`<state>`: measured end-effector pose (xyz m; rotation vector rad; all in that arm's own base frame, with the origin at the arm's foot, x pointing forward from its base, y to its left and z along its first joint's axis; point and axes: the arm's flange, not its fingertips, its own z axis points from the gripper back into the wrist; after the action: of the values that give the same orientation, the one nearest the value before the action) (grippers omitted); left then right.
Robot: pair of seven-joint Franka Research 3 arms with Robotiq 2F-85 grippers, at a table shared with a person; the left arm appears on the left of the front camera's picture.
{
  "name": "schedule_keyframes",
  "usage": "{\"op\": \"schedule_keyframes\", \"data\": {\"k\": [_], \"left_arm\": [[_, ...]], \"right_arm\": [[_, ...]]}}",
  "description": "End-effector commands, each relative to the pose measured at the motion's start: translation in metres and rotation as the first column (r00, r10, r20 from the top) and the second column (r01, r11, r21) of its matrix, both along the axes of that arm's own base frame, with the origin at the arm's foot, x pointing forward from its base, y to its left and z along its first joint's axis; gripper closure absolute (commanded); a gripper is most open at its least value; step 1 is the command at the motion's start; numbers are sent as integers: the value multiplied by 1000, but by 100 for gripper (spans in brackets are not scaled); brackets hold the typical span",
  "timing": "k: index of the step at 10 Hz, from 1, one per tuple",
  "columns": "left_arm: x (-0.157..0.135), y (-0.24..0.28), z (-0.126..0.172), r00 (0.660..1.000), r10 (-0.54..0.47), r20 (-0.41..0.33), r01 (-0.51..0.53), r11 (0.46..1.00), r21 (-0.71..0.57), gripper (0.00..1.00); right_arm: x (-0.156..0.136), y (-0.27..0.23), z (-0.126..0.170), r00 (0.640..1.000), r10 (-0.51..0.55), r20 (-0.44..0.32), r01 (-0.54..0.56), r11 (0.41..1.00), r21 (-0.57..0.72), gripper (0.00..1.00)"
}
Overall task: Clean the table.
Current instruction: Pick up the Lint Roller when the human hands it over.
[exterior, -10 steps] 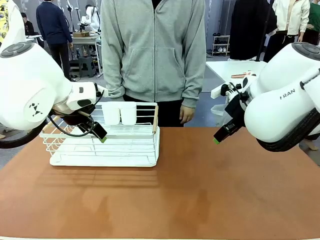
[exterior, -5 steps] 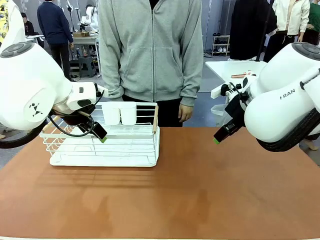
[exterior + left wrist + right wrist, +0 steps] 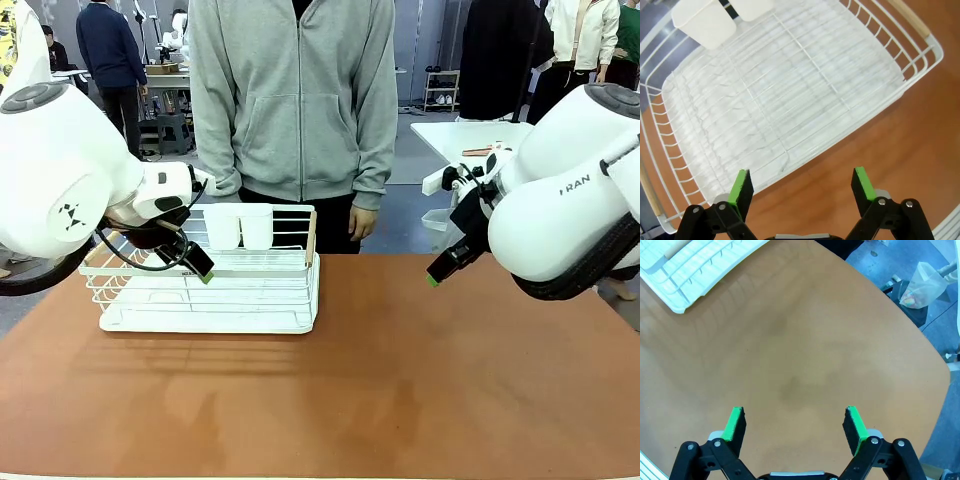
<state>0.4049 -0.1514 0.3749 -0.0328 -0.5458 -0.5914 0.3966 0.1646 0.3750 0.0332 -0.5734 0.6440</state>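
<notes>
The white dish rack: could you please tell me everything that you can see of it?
The dish rack is a white wire basket on a white tray base, with pale wooden handles at its ends and two white plastic holders set at its far rim. It sits flat and upright on the left part of the reddish-brown table. The open left gripper hovers over its near edge, seemingly without touching it.

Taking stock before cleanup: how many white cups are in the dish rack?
2. The left cup and right cup sit side by side at the dish rack's far edge.
</notes>
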Motion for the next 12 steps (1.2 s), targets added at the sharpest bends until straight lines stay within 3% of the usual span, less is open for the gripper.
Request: {"op": "schedule_keyframes", "data": {"k": [1, 3, 4, 7, 9, 11, 12], "left_arm": [[7, 11, 35, 995, 58, -84, -68, 991, -119, 0], [12, 37, 72, 976, 50, -212, -110, 952, -284, 0], [12, 53, 86, 953, -3, -303, -123, 910, -397, 0], [10, 118, 111, 903, -123, -412, -202, 723, -661, 0], [0, 165, 112, 893, -126, -432, -268, 621, -737, 0], [-13, 215, 117, 896, -116, -429, -321, 498, -806, 0], [-18, 233, 121, 906, -105, -411, -319, 469, -824, 0]], "right_arm": [[0, -10, 36, 998, -10, -55, 17, 993, 120, 0], [2, -36, 80, 986, -55, -157, 105, 938, 331, 0], [2, -52, 97, 979, -78, -186, 150, 898, 413, 0], [1, -114, 128, 935, -88, -343, 292, 738, 609, 0], [-2, -169, 139, 894, -87, -439, 405, 572, 713, 0], [-8, -221, 140, 863, -112, -492, 484, 463, 743, 0], [-11, -242, 139, 857, -121, -501, 503, 410, 761, 0]]}}
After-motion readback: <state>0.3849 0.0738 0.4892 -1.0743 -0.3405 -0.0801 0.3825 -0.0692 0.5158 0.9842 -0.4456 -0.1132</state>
